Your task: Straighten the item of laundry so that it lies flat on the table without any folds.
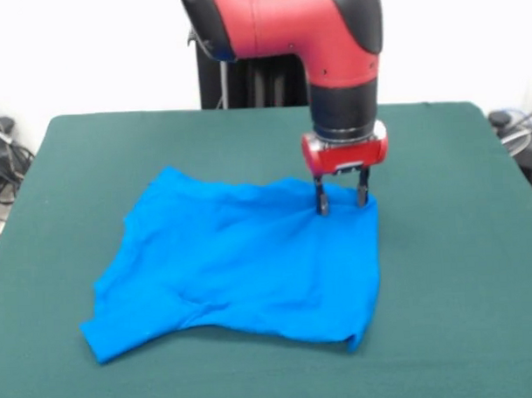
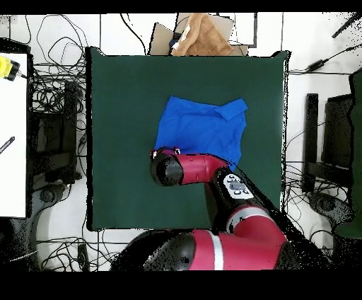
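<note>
The large rectangular table covered in dark green felt-like cloth fills most of the front view, with bare felt on every side of the laundry. The red and black robot arm comes down over the middle of the table, nearer the far edge than the near one. The bright blue short-sleeved cloth T-shirt lies around the table's centre, well clear of all 4 edges. Its plain blue side faces up. It is spread out but not flat: soft wrinkles cross it, 1 sleeve sticks out toward the near-left corner, and a small flap is turned under at the hem toward the near edge. In the overhead view the arm's wrist covers 1 corner of the shirt. The hand stands upright at the shirt's far-right corner, its 2 dark fingers parted, their tips pressing down into the cloth, which bunches slightly between them. The tips do not pinch the fabric.
</note>
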Robot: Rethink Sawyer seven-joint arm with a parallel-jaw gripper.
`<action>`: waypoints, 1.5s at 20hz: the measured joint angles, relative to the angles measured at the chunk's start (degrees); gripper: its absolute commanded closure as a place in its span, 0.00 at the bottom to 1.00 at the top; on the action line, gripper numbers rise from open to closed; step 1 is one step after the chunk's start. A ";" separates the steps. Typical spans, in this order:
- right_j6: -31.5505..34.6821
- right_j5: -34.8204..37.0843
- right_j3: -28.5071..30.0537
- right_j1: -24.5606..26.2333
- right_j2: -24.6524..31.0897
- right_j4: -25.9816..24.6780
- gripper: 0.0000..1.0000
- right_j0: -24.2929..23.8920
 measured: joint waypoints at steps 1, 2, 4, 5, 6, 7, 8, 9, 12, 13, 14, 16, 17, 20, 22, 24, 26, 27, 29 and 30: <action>0.00 -0.43 0.60 -0.18 -0.44 0.47 0.00 0.44; 0.00 -0.82 0.93 -0.21 -0.74 0.80 0.00 0.74; 0.00 -2.48 1.62 0.17 -1.54 1.69 0.00 1.26; 0.00 -2.97 1.76 0.33 -1.64 1.90 0.00 1.25; 0.00 -3.24 1.82 0.41 -1.68 2.02 0.00 1.23; 0.00 -4.08 2.00 0.73 -1.77 2.49 0.00 1.19; 0.00 -4.49 2.09 0.89 -1.83 2.78 0.00 1.19; 0.00 -4.83 2.25 1.01 -1.88 3.15 0.00 1.20; 0.00 -5.00 2.82 0.90 -1.97 4.15 0.00 1.30; 0.00 -5.00 3.14 0.73 -2.03 4.60 0.00 1.41; 0.00 -5.00 3.44 0.55 -2.07 4.95 0.00 1.51; 0.00 -4.99 4.15 -0.03 -2.17 5.57 0.00 1.83; 0.00 -5.00 4.58 -0.51 -2.34 6.03 0.00 2.17; 0.00 -4.99 5.55 -1.51 -3.23 7.19 0.00 3.24; 0.01 -4.99 6.04 -1.97 -3.96 7.78 0.00 4.03; 0.01 -4.99 6.38 -2.17 -4.36 8.15 0.00 4.59; 0.01 -4.99 6.96 -2.35 -4.73 8.50 0.00 5.15; 0.01 -4.99 7.42 -2.47 -5.02 8.64 0.00 5.47; 0.01 -4.96 7.70 -2.88 -5.26 8.66 0.00 5.71; 0.01 -4.94 7.77 -3.13 -5.35 8.66 0.00 5.78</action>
